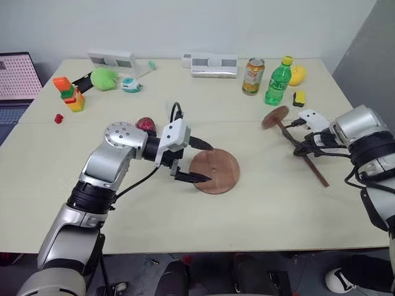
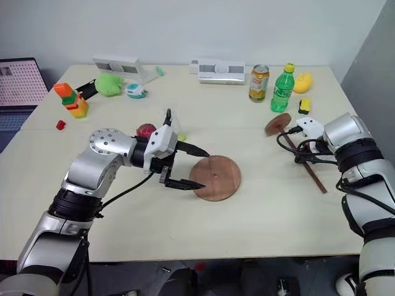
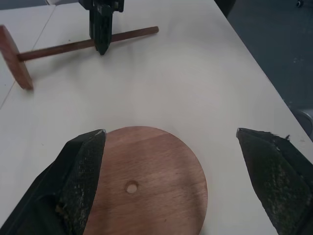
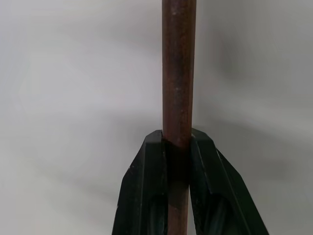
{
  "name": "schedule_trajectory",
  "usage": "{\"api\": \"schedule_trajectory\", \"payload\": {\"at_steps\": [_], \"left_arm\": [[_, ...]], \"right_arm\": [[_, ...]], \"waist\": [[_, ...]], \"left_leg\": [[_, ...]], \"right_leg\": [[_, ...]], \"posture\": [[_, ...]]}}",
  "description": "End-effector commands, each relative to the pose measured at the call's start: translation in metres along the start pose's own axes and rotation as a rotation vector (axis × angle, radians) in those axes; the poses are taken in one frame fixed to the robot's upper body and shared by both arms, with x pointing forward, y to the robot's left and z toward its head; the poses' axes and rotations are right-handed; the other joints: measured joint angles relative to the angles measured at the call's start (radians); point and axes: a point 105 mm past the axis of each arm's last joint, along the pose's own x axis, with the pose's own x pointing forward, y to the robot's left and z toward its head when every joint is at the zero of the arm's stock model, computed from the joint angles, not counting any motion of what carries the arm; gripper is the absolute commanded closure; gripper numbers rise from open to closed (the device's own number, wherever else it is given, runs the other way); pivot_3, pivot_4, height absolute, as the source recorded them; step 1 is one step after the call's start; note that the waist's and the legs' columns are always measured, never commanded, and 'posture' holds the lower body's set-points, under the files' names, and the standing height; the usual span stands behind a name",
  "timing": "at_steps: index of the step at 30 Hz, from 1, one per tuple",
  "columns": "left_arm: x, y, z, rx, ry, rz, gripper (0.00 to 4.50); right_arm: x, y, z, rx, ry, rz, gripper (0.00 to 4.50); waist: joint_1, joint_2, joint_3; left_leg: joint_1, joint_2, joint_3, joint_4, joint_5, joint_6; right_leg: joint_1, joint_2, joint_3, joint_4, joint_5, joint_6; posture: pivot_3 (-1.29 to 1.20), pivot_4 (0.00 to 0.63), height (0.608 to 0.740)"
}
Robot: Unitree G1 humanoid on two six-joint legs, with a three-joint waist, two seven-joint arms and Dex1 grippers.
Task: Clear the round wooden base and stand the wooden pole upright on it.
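Wooden pole [image 1: 303,153] lay flat on the counter [image 1: 259,209] on the right, long axis slanting, disc end pointing away toward the green bottle [image 1: 278,81], bare end toward the near edge. Right pincer [image 1: 300,148] was clenched on the rod about midway. Round wooden base [image 1: 214,171] sat mid-counter, nothing on it, with the left pincer [image 1: 202,163] spread wide, straddling its left rim.

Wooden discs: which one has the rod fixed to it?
The small disc by the green bottle, tilted on edge. The round wooden base lies flat, bare.
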Motion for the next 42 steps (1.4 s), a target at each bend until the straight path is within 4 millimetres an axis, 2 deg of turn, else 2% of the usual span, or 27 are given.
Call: {"api": "schedule_trajectory", "payload": {"at_steps": [1, 2, 3, 4, 5, 6, 8, 10, 12, 14, 15, 18, 22, 25, 29, 35, 42], "left_arm": [[-0.007, 0.002, 0.003, 0.018, 0.016, 0.034, 0.0], [-0.009, 0.002, 0.0, 0.009, 0.027, 0.043, 0.0], [-0.013, 0.001, -0.003, -0.007, 0.037, 0.05, 0.0], [-0.016, 0.0, -0.006, -0.018, 0.044, 0.056, 0.0], [-0.017, -0.001, -0.007, -0.025, 0.048, 0.058, 0.0], [-0.02, -0.002, -0.009, -0.036, 0.053, 0.063, 0.0], [-0.026, -0.003, -0.011, -0.052, 0.061, 0.072, 0.0], [-0.029, -0.003, -0.015, -0.071, 0.072, 0.091, 0.0], [-0.032, -0.004, -0.018, -0.09, 0.085, 0.1, 0.0], [-0.035, -0.006, -0.022, -0.105, 0.099, 0.103, 0.0], [-0.036, -0.006, -0.024, -0.108, 0.11, 0.107, 0.0], [-0.038, -0.008, -0.03, -0.109, 0.135, 0.11, 0.0], [-0.037, -0.009, -0.032, -0.113, 0.139, 0.111, 0.0], [-0.036, -0.013, -0.033, -0.123, 0.139, 0.109, 0.0], [-0.035, -0.014, -0.035, -0.129, 0.141, 0.113, 0.0], [-0.035, -0.016, -0.039, -0.144, 0.148, 0.12, 0.0], [-0.037, -0.015, -0.04, -0.15, 0.155, 0.127, 0.0]], "right_arm": [[-0.02, 0.0, 0.017, 0.069, -0.144, 0.013, 4.27], [-0.03, 0.006, 0.029, 0.099, -0.227, 0.05, 4.27], [-0.047, 0.016, 0.05, 0.11, -0.384, 0.109, 4.27], [-0.061, 0.023, 0.062, 0.122, -0.498, 0.144, 4.27], [-0.071, 0.026, 0.068, 0.132, -0.567, 0.16, 4.27], [-0.084, 0.038, 0.078, 0.069, -0.703, 0.183, 4.27], [-0.102, 0.059, 0.083, -0.015, -0.9, 0.178, 4.27], [-0.106, 0.08, 0.078, -0.062, -1.013, 0.171, 4.27], [-0.103, 0.119, 0.073, -0.074, -1.124, 0.29, 4.27], [-0.107, 0.15, 0.07, -0.101, -1.238, 0.357, 4.27], [-0.103, 0.163, 0.067, -0.144, -1.262, 0.354, 4.27], [-0.091, 0.189, 0.059, -0.218, -1.292, 0.364, 4.27], [-0.082, 0.207, 0.055, -0.255, -1.335, 0.383, 4.27], [-0.067, 0.221, 0.053, -0.263, -1.346, 0.405, 4.27], [-0.054, 0.224, 0.051, -0.26, -1.351, 0.395, 4.27], [-0.04, 0.238, 0.049, -0.272, -1.346, 0.42, 4.27], [-0.023, 0.236, 0.044, -0.268, -1.318, 0.395, 4.27]], "waist": [[0.0, 0.0, 0.0], [0.001, 0.0, 0.0], [0.001, 0.0, 0.0], [-0.001, 0.0, 0.0], [-0.002, 0.0, 0.0], [-0.004, 0.0, 0.0], [-0.004, 0.0, 0.0], [-0.001, 0.0, 0.0], [0.0, 0.0, -0.001], [-0.001, 0.0, 0.0], [-0.002, 0.0, 0.0], [-0.001, 0.0, -0.001], [-0.001, 0.0, -0.001], [-0.002, 0.0, -0.001], [-0.002, 0.0, -0.001], [-0.002, 0.0, -0.001], [-0.001, 0.0, -0.001]], "left_leg": [[0.0, 0.0, 0.0, 0.0, 0.0, 0.0], [0.0, 0.0, 0.0, 0.0, 0.0, 0.0], [0.0, 0.0, 0.0, 0.0, 0.0, 0.0], [0.0, 0.0, 0.0, 0.0, 0.0, 0.0], [0.0, 0.0, 0.0, 0.0, 0.0, 0.0], [0.0, 0.0, 0.0, -0.001, 0.0, 0.0], [0.0, 0.001, -0.001, -0.001, 0.0, 0.0], [-0.001, 0.002, -0.002, -0.001, 0.0, 0.0], [-0.001, 0.002, -0.002, -0.001, 0.0, 0.0], [0.0, 0.001, -0.002, 0.0, 0.0, 0.0], [0.0, 0.0, -0.002, 0.0, 0.0, 0.0], [0.0, 0.0, -0.002, 0.001, 0.0, -0.001], [0.001, 0.0, -0.002, 0.0, 0.0, -0.001], [0.001, 0.001, -0.002, 0.0, 0.0, -0.001], [0.001, 0.001, -0.002, 0.0, 0.0, -0.001], [0.002, 0.001, -0.002, 0.0, 0.001, -0.001], [0.002, 0.001, -0.002, 0.0, 0.001, -0.001]], "right_leg": [[0.0, 0.0, 0.0, 0.0, 0.0, 0.0], [0.0, 0.0, 0.0, 0.0, 0.0, 0.0], [0.0, 0.0, 0.0, 0.0, 0.0, 0.0], [0.0, 0.0, 0.0, 0.0, 0.0, 0.0], [-0.001, 0.0, 0.001, 0.001, 0.0, 0.0], [-0.001, 0.0, 0.001, 0.001, 0.0, 0.0], [-0.001, 0.001, 0.0, 0.002, 0.0, 0.0], [0.0, 0.002, -0.002, 0.002, 0.0, 0.0], [0.0, 0.001, -0.002, 0.002, 0.0, 0.0], [0.0, 0.001, -0.001, 0.003, 0.0, 0.0], [0.0, 0.001, -0.001, 0.003, 0.0, 0.0], [0.0, 0.001, -0.001, 0.004, 0.0, 0.0], [0.001, 0.001, -0.001, 0.003, 0.0, 0.0], [0.001, 0.001, -0.001, 0.003, 0.0, 0.0], [0.0, 0.002, -0.001, 0.003, 0.0, 0.0], [0.001, 0.002, -0.001, 0.003, 0.0, 0.0], [0.001, 0.002, -0.001, 0.003, 0.0, 0.0]], "posture": [[0.0, 0.15, 0.74], [0.0, 0.15, 0.74], [0.0, 0.15, 0.74], [0.0, 0.15, 0.74], [0.0, 0.15, 0.74], [0.0, 0.15, 0.74], [0.0, 0.15, 0.74], [0.0, 0.15, 0.74], [0.0, 0.15, 0.74], [0.0, 0.15, 0.74], [0.0, 0.15, 0.74], [0.0, 0.15, 0.74], [0.0, 0.15, 0.74], [0.0, 0.15, 0.74], [0.0, 0.15, 0.74], [0.0, 0.15, 0.74], [0.0, 0.15, 0.74]]}}
